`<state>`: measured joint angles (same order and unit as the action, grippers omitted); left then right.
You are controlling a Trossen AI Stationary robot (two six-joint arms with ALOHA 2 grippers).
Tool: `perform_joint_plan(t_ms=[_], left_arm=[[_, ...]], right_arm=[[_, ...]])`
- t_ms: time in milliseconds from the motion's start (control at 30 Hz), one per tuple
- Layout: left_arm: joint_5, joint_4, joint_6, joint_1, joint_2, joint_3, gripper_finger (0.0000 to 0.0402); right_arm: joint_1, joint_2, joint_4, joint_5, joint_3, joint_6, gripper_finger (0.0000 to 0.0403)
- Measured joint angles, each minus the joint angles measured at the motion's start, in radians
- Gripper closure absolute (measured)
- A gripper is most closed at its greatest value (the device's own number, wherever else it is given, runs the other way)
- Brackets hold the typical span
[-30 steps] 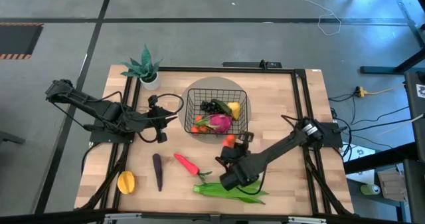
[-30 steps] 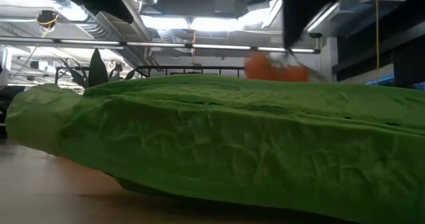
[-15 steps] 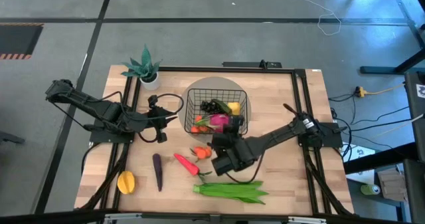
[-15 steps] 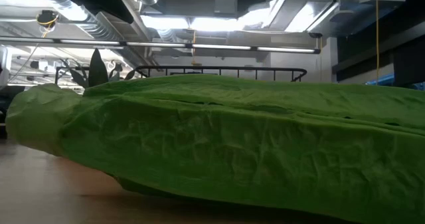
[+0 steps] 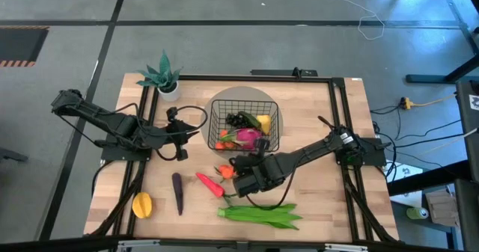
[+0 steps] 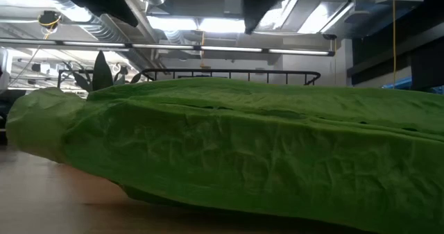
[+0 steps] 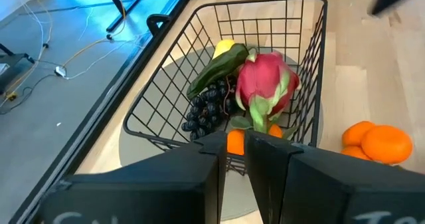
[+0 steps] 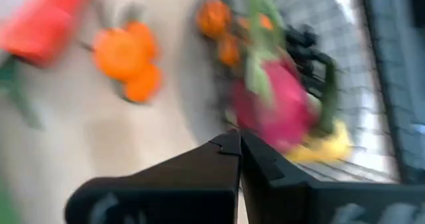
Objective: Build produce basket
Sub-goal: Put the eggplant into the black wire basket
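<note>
Black wire basket (image 5: pixel 243 123) mid-table, part-filled with dragon fruit (image 7: pixel 267 86) and grapes (image 7: pixel 207 111).
Orange tomatoes (image 5: pixel 227 171) lie just outside it, beside the empty right gripper (image 5: pixel 241 162), jaws shut; a careless swing could roll them away. Left gripper (image 7: pixel 231 156) hangs narrowly parted, holding nothing.

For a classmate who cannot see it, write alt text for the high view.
A black wire basket on a wooden table holds a pink dragon fruit, grapes and more. The right tool, shut, hovers by orange tomatoes; pepper, eggplant, mango and leafy bundle lie outside.
</note>
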<state>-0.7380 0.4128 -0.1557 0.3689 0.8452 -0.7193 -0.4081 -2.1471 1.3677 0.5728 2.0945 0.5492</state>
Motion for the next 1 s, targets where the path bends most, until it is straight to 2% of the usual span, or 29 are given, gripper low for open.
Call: perform_joint_plan(t_ms=[67,233,333,467,767,867,1000], left_arm=[[0.027,0.0,-0.028,0.0,0.0,0.0,0.0358],[0.19,0.0,-0.12,0.001,0.0,0.0,0.0358],[0.257,0.028,-0.246,0.0,0.0,0.0,0.0358],[0.42,0.11,-0.362,0.001,0.003,0.0,0.0358],[0.492,0.093,-0.403,0.022,0.154,0.0,0.0358],[0.5,0.091,-0.477,0.035,0.23,0.0,0.0358],[0.58,0.091,-0.58,0.064,0.316,0.0,0.0358]], right_arm=[[0.001,0.0,-0.068,-0.056,0.0,-0.033,0.0403],[0.001,0.0,-0.115,-0.18,0.0,-0.054,0.0402],[-0.004,0.0,-0.089,-0.216,0.0,-0.004,0.0402],[-0.02,0.0,-0.056,-0.234,-0.001,0.065,0.0402],[-0.08,0.0,-0.091,-0.227,-0.042,0.21,0.0402],[-0.106,-0.001,-0.154,-0.218,-0.104,0.285,0.0401],[-0.126,-0.002,-0.224,-0.24,-0.194,0.415,0.0384]])
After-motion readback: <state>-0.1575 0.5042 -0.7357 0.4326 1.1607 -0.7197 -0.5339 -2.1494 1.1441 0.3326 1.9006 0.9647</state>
